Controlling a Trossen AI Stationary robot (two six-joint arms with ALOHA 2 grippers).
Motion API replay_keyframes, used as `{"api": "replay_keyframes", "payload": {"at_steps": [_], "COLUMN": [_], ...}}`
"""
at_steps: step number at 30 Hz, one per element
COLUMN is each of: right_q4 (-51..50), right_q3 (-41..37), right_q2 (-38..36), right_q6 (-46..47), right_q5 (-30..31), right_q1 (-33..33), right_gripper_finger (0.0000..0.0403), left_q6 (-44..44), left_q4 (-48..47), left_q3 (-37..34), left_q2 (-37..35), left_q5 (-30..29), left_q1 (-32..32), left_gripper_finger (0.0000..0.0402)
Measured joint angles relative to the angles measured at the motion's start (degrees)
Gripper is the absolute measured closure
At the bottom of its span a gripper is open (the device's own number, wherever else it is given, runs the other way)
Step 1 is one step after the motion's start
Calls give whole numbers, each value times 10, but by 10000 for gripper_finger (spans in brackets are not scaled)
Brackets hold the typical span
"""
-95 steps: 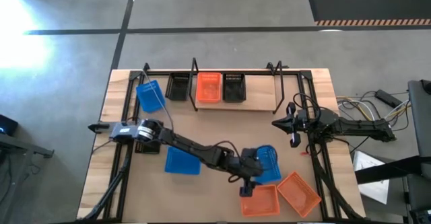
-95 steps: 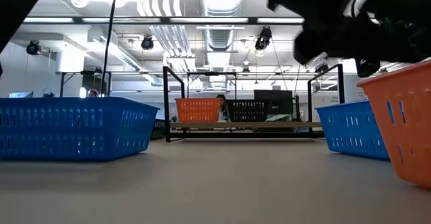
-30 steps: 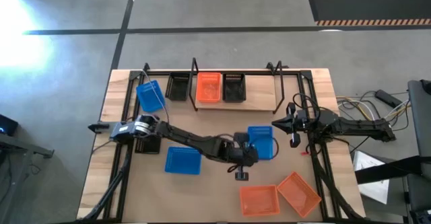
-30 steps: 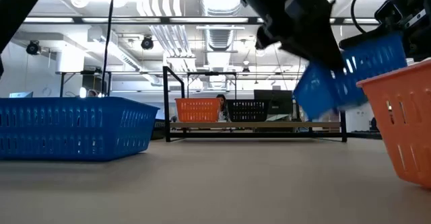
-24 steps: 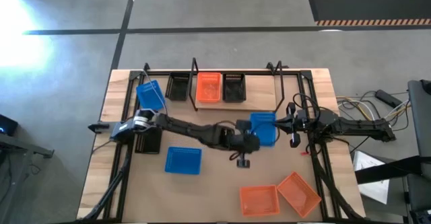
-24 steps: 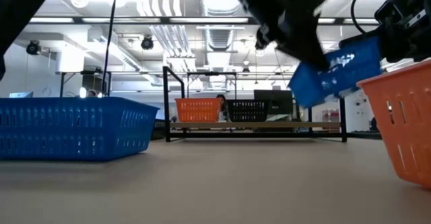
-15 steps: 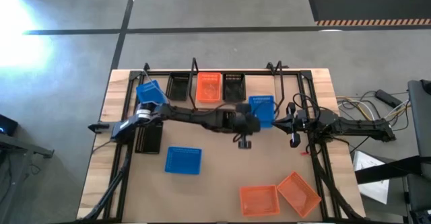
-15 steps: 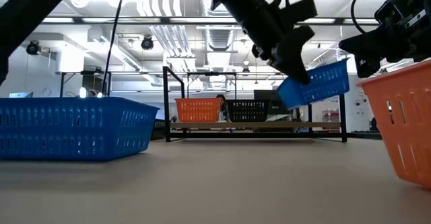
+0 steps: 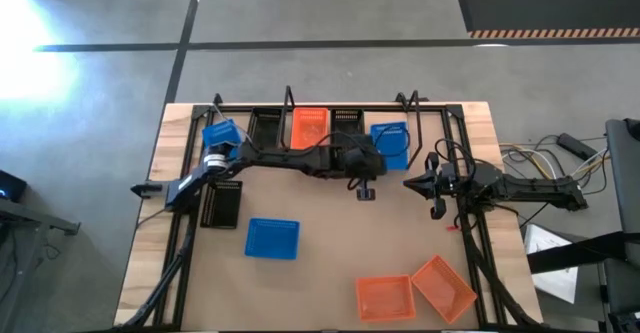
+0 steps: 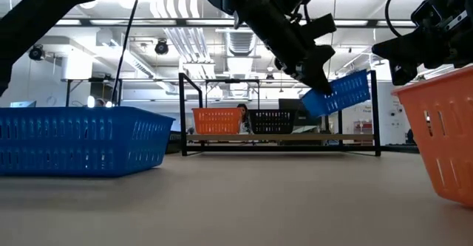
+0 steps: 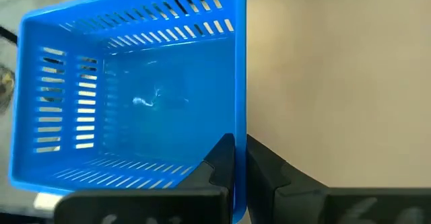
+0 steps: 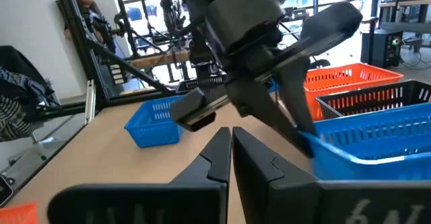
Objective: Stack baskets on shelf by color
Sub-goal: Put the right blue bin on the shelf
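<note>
High view: I see the left gripper (image 9: 375,165) pinched on the side wall of a blue basket (image 9: 391,144) over the shelf (image 9: 385,157), right of the black basket (image 9: 347,124) and orange one (image 9: 309,128); right gripper (image 9: 411,183) closed, empty, near the shelf's right end.
Low view: held basket tilted, clear of the plank; slotted plastic, sloped sides; orange basket at right cut off by the frame edge.
Left wrist: the basket's inside is empty; jaws clamp its rim.
Right wrist: fingers (image 12: 222,158) together.

Grey concrete floor (image 9: 330,13) with dark seam lines and a hazard-striped mat (image 9: 545,13) at far right; exposed ceiling ducts (image 10: 244,17) and spot lamps above the room.
</note>
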Motion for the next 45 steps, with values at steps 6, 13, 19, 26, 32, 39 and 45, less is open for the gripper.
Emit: {"api": "replay_keyframes", "payload": {"at_steps": [6,13,19,26,32,39,45], "right_q4": [0,0,0,0,0,0,0], "right_q3": [0,0,0,0,0,0,0], "right_q2": [0,0,0,0,0,0,0], "right_q6": [0,0,0,0,0,0,0], "right_q5": [0,0,0,0,0,0,0], "right_q1": [0,0,0,0,0,0,0], "right_gripper_finger": [394,394,394,394,394,394,394], "left_q6": [17,17,18,41,42,55,64], "left_q4": [36,80,88,91,99,117,116], "left_q3": [-15,-43,-47,-48,-49,-49,-49], "left_q2": [1,1,1,1,1,1,1], "left_q5": [2,1,0,0,0,1,0], "left_q1": [3,18,30,36,37,43,44], "left_gripper_finger": [402,402,401,397,359,328,322]}}
